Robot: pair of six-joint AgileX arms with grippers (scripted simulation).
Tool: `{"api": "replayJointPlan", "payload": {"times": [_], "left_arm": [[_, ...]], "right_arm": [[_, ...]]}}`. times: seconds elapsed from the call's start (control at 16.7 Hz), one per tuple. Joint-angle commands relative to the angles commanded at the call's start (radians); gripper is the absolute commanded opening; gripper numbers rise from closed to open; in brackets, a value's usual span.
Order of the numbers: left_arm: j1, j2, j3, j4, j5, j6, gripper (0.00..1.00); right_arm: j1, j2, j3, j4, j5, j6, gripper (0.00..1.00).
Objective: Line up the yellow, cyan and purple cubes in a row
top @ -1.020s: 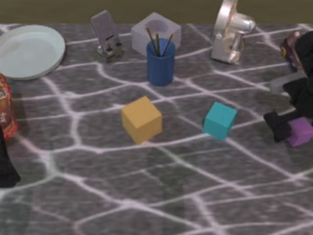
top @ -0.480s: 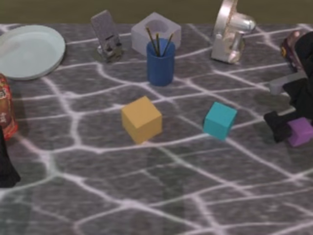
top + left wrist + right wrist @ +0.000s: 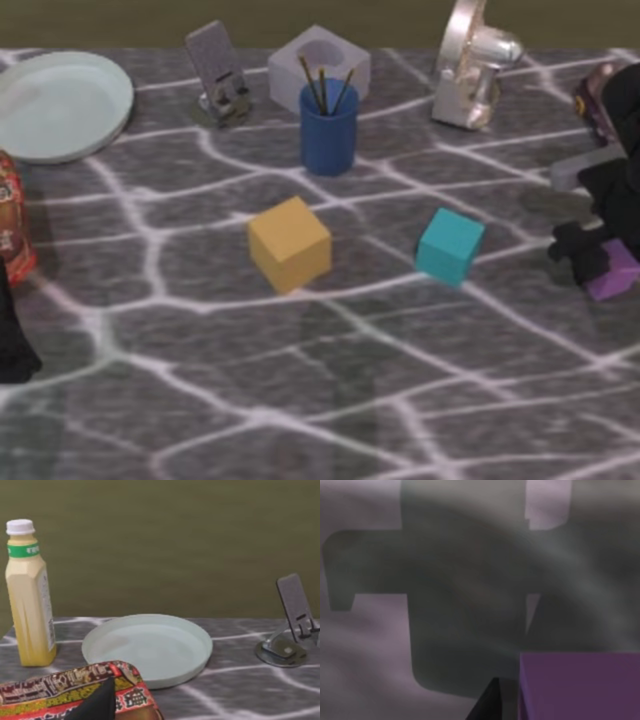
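Small violet-purple matte cube (image 3: 612, 272) at worktop's right edge, directly under right gripper (image 3: 592, 262), partly hidden by it. Right arm far nearer than left. Jaws straddle cube, 1 dark finger (image 3: 487, 702) just beside cube face; closure: cannot tell. Mustard-yellow cube (image 3: 289, 243), teal-cyan cube (image 3: 450, 246) mid-worktop, well apart. Left gripper (image 3: 12, 345) parked at left edge.

My right gripper (image 3: 600, 262) covers part of the small matte purple cube (image 3: 612, 275), so I cannot tell whether my fingers grip it. The right wrist view cuts that cube off. My left arm is cropped at the table's left edge.
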Motion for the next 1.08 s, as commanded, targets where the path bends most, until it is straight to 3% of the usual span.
{"api": "replayJointPlan", "payload": {"times": [0.12, 0.72, 1.08], "left_arm": [[0.000, 0.000, 0.000, 0.000, 0.000, 0.000, 1.00], [0.000, 0.000, 0.000, 0.000, 0.000, 0.000, 1.00], [0.000, 0.000, 0.000, 0.000, 0.000, 0.000, 1.00]], "right_arm": [[0.000, 0.000, 0.000, 0.000, 0.000, 0.000, 0.00], [0.001, -0.043, 0.025, -0.034, -0.009, 0.004, 0.00], [0.006, -0.127, 0.133, -0.238, -0.010, 0.004, 0.00]]}}
